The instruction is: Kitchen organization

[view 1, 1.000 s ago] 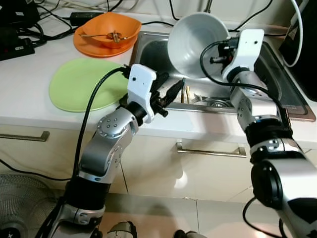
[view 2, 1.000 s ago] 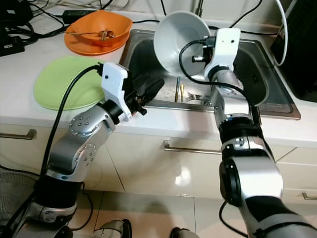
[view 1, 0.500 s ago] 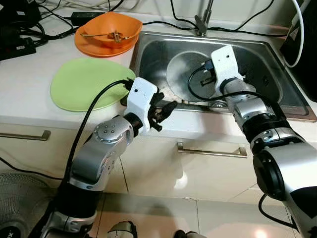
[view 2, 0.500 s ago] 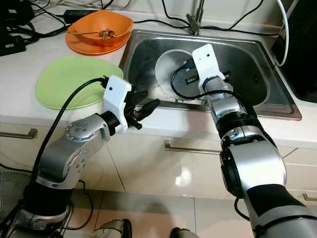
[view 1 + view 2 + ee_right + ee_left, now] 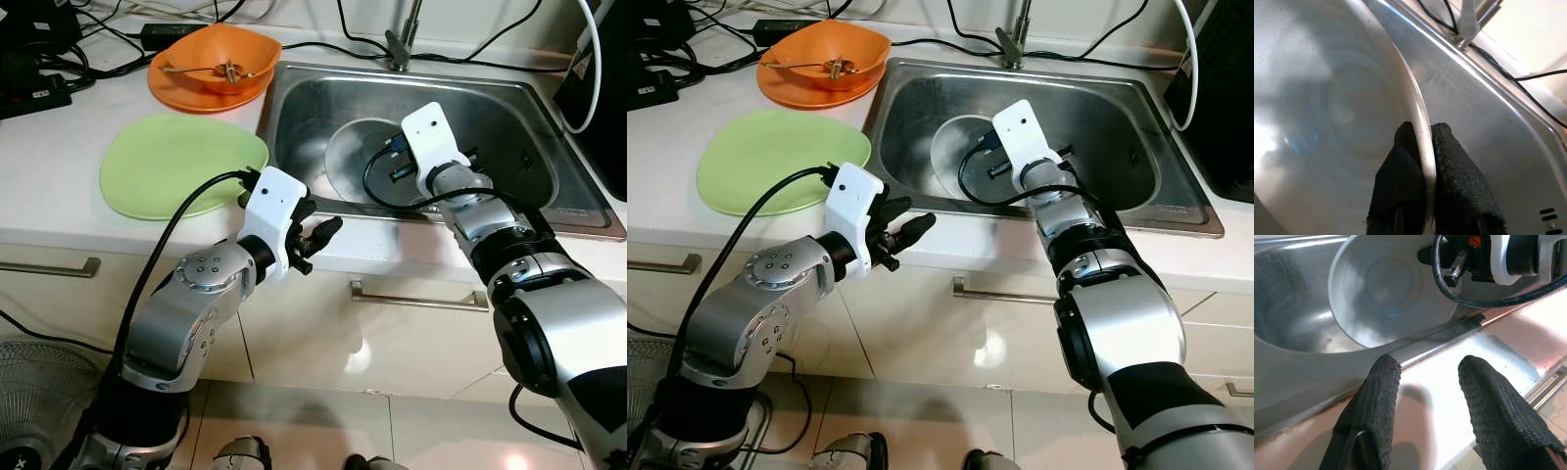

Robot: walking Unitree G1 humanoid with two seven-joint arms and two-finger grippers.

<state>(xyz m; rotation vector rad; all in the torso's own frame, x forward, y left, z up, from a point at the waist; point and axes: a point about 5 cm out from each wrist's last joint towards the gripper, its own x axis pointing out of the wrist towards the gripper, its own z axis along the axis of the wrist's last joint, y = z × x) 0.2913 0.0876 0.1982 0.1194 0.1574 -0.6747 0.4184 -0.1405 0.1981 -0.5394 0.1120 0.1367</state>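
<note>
Pinching its thin rim, the large white ceramic bowl (likely heavy, slippery, breakable) is clamped by the right gripper; the left gripper is held apart

Right gripper pinched closed, arm extended, left gripper spread

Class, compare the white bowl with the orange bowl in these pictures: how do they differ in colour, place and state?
Colour: the white bowl is plain white; the orange bowl is bright orange. Place: the white bowl sits down in the sink; the orange bowl stands on the counter beside it. State: the right end effector is pinching the white bowl's rim; the orange bowl is untouched and holds a utensil. Both stand upright.
</note>
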